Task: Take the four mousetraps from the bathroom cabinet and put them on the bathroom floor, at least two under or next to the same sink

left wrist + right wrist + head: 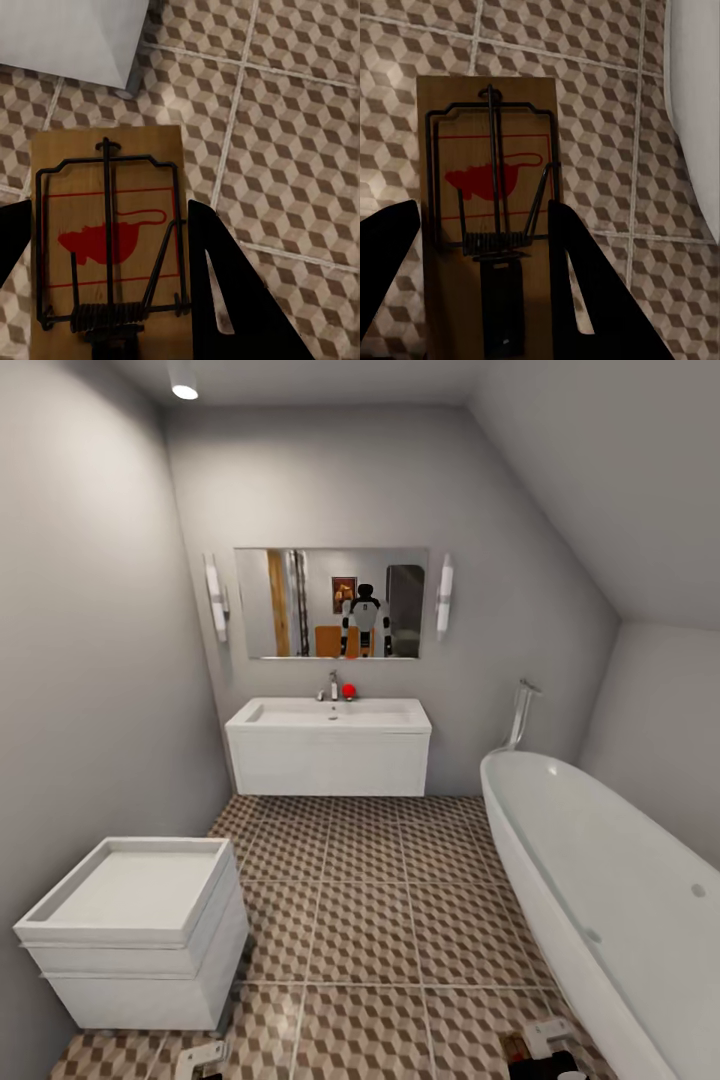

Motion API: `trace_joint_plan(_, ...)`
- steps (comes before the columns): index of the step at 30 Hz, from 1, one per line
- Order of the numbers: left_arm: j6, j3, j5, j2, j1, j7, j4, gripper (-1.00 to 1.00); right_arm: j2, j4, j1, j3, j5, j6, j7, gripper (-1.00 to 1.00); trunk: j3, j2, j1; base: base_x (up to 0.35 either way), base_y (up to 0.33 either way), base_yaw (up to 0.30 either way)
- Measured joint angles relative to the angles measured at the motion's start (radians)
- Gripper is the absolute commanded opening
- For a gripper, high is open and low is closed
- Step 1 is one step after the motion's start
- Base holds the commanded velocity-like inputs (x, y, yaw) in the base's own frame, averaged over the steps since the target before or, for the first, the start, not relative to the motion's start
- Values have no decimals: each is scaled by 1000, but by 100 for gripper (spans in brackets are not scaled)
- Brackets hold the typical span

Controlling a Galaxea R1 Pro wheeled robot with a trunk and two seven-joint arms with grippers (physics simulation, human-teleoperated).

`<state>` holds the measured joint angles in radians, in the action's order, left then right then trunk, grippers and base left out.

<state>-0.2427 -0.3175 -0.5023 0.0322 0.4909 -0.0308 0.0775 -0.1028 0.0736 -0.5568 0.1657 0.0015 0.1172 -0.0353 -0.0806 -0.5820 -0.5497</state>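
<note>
Left claw clamped on a mousetrap: wooden board sits between the two dark fingers, red mouse print and wire bar facing up, board end sticking out past the fingertips over the bathroom floor. A white unit's corner lies beyond the trap's far end.

Right claw likewise grips a second mousetrap, held between its fingers above the cube tiles; white bathtub edge off to one side of the claw.

Head view adds the room: bathroom sink with tap on the far wall, basin looks empty, small red item by the tap, mirror above. White open-top unit at left, nothing inside. Bathtub at right, empty. Both claws barely poke in at the bottom edge.
</note>
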Motion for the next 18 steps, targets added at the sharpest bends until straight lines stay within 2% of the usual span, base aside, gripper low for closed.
trace_joint_plan(18,0,0,0,0,0,0,0,-100,0,0,0,0,0,1,0,-100,0,0,0,331,-14,0)
